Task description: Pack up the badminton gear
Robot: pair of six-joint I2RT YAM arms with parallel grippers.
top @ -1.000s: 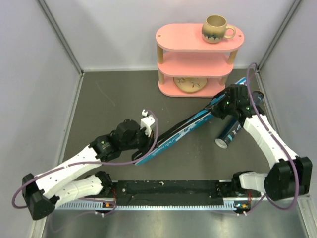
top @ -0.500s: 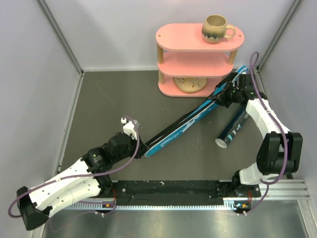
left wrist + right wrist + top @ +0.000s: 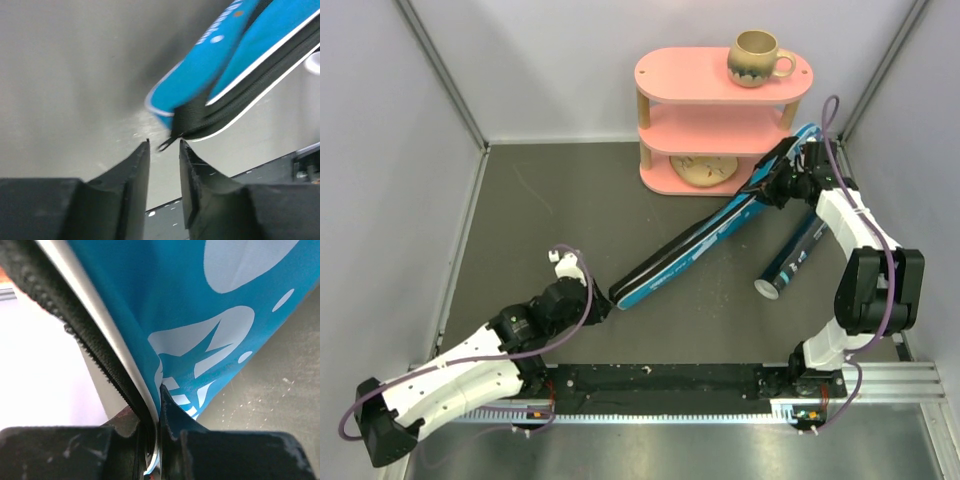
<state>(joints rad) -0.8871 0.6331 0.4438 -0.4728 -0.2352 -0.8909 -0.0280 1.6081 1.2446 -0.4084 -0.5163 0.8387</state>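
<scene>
On my feed I see a pink three-tier shelf standing on the dark grey table, a beige mug upright on the shelf's top tier towards its right end, and a round tan dish lying on its bottom tier.

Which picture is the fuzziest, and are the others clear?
Left wrist view: the blue racket cover is smeared and out of focus, the left hand crisper. Right wrist view: its print is sharp, middle of the left side washed out. Top view: sharp, evenly lit.

overhead looks down; both close wrist views share cover
</scene>
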